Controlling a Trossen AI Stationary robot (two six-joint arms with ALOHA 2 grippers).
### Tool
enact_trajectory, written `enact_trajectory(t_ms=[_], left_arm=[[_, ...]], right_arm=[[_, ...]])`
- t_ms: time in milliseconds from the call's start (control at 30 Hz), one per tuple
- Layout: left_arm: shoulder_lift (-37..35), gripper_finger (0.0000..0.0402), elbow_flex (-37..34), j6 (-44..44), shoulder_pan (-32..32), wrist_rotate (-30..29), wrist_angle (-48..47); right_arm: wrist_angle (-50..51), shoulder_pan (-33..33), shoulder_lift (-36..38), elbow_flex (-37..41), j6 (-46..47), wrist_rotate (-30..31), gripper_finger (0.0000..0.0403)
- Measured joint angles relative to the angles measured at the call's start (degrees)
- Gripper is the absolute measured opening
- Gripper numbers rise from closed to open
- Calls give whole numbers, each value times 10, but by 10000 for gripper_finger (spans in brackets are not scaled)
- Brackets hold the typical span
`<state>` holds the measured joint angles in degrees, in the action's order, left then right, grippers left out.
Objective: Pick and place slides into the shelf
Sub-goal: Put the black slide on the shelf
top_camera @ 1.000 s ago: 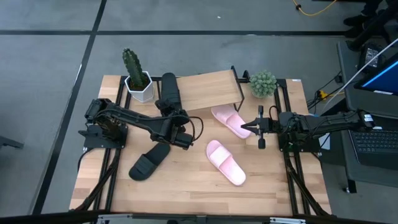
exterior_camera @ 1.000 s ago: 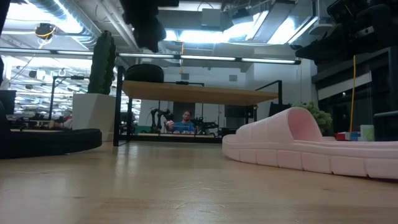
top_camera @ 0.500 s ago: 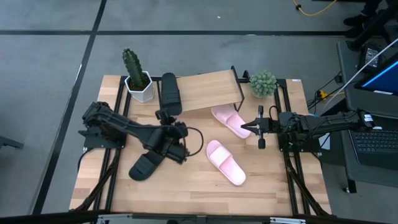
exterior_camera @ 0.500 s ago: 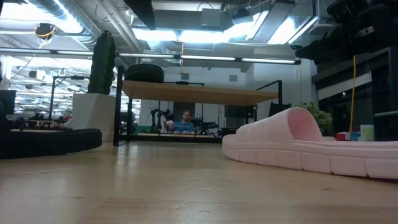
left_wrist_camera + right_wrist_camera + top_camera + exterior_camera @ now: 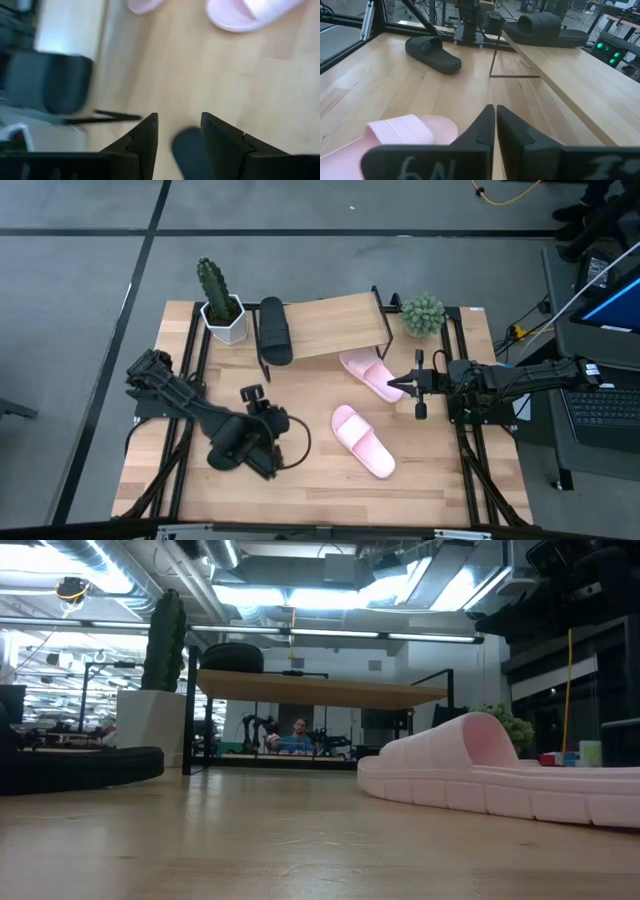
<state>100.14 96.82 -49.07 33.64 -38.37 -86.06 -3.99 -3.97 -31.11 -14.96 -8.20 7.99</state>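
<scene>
Left gripper (image 5: 262,463) retreated; shelf (image 5: 325,326) seemingly holds black slide (image 5: 273,330)

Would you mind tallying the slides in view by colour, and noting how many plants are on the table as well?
Black slides: 2, one on the shelf at, one on the table under the left gripper at.
Pink slides: 2, at and.
Potted plants: 2, a cactus and a round bush.
Total: 6.

Dark jointed arms, looping black cables (white scrawl on right gripper (image 5: 494,127)).
</scene>
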Motion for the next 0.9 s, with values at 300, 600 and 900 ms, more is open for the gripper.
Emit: enact_trajectory(t_ms=[300, 600, 900], left_arm=[[0, 141, -1, -160, 65, 65, 0], [0, 141, -53, -233, 131, 66, 2], [0, 141, -107, -241, 177, 174, 1]], right_arm=[[-1, 0, 0, 0, -1, 0, 21], [-10, 0, 0, 0, -15, 0, 21], [-10, 0, 0, 0, -11, 0, 21]])
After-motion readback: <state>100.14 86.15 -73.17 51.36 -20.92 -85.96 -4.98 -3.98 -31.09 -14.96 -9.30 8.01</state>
